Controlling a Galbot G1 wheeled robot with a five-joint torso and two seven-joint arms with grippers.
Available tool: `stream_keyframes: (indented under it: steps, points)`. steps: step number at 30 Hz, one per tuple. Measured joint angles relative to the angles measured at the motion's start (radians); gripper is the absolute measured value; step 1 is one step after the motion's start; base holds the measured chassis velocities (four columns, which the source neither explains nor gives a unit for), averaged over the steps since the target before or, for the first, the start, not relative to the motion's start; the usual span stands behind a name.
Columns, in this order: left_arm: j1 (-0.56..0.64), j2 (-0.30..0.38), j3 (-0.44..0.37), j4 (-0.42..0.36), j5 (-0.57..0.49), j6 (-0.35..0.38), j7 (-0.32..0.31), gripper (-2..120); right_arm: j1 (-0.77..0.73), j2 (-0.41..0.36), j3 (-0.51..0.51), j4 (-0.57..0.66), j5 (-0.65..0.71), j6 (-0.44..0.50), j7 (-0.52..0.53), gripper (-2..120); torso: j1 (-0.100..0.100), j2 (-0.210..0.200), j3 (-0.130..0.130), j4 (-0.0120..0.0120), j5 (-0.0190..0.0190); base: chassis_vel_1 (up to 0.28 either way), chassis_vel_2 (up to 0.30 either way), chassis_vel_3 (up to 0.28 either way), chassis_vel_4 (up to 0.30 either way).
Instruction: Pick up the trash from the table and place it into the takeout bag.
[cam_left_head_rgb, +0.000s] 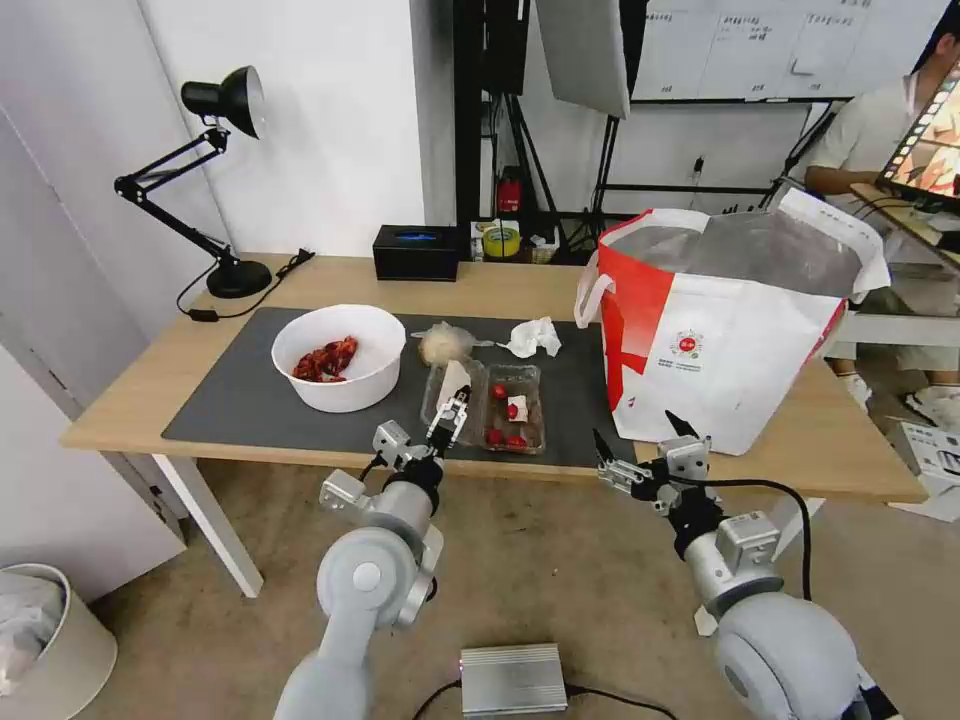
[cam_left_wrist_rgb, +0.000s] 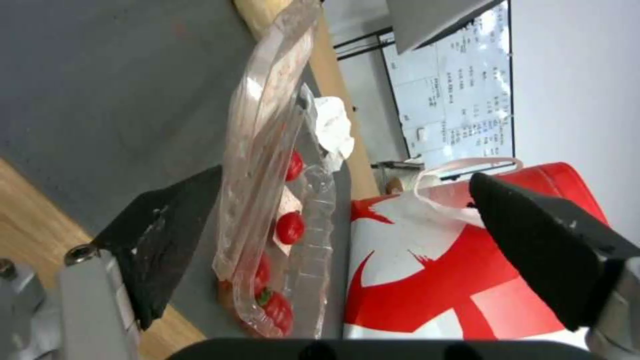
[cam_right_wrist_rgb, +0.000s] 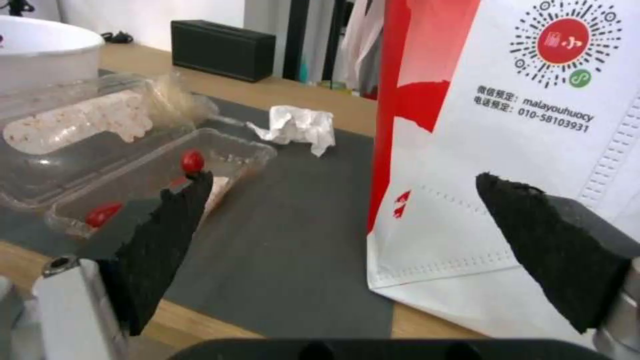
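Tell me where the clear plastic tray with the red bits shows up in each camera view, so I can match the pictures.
Head view: the tray lies open on the mat, between bowl and bag, just past the left hand.
Left wrist view: the tray runs edge-on between the hand's fingers.
Right wrist view: the tray lies beyond one finger.
Shared landmark: the tissue.

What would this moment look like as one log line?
left end effector: open, straddling clear tray edge | right end effector: open, idle near takeout bag | tissue, bowl: on table
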Motion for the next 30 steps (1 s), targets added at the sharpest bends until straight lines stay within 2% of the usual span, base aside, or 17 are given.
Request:
stream_keyframes:
  steps: [30]
  points:
    - [-0.006,-0.012,0.021,-0.007,0.002,-0.033,0.043,100,-0.013,0.001,0.008,0.008,-0.003,0.000,0.000,100,0.000,0.000,0.000,0.0000,0.0000,0.000,0.000,0.000,0.000]
